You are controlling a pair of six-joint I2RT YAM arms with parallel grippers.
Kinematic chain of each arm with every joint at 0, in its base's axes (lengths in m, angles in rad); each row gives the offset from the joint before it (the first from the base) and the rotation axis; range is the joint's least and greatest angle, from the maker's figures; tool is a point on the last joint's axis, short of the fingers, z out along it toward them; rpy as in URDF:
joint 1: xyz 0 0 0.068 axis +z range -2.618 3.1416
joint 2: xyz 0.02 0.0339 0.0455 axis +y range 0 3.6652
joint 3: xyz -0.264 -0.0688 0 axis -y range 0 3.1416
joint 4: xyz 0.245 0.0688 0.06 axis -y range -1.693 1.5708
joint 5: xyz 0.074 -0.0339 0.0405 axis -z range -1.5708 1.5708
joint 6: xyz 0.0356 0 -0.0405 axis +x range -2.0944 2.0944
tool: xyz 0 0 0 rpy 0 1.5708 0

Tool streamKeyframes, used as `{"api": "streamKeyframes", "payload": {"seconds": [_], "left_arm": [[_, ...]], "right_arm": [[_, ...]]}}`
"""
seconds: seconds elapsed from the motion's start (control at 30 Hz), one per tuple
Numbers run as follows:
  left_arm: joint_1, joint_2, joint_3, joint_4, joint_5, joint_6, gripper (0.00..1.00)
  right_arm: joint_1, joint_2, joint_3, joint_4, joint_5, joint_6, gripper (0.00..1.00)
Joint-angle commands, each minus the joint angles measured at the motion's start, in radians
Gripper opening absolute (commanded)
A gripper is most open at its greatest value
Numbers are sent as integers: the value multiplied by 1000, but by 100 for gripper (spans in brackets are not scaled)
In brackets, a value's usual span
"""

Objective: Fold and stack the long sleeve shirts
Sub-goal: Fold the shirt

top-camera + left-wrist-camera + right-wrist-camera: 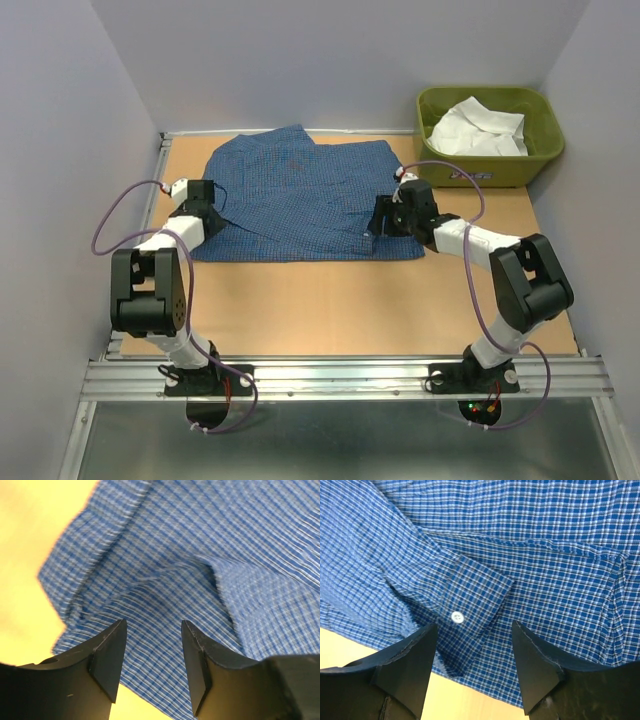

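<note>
The blue checked shirt lies spread on the wooden table, partly folded, with a sleeve laid across its body. My left gripper is open and empty just above the shirt's left edge; the cloth fills the left wrist view. My right gripper is open and empty above the shirt's right lower part. The right wrist view shows the sleeve cuff with a white button between the fingers. The white shirt lies crumpled in the olive-green tub at the back right.
The tub stands on the table's far right corner. Grey walls close in left, back and right. A metal rail runs along the near edge by the arm bases. Bare wood lies in front of the shirt.
</note>
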Motion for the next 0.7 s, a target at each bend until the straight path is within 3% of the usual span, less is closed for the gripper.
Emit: {"api": "streamKeyframes", "payload": {"seconds": [0.0,0.53,0.67], "left_arm": [[42,2,-31,-8,6,-26,56],[179,13,-121,-54,115,-100,54],[193,-33,-106,-91,120,-86,60]], "right_arm": [[9,25,38,-6,28,-24,66],[9,40,-70,-5,159,-53,66],[9,2,-59,-9,154,-68,66]]}}
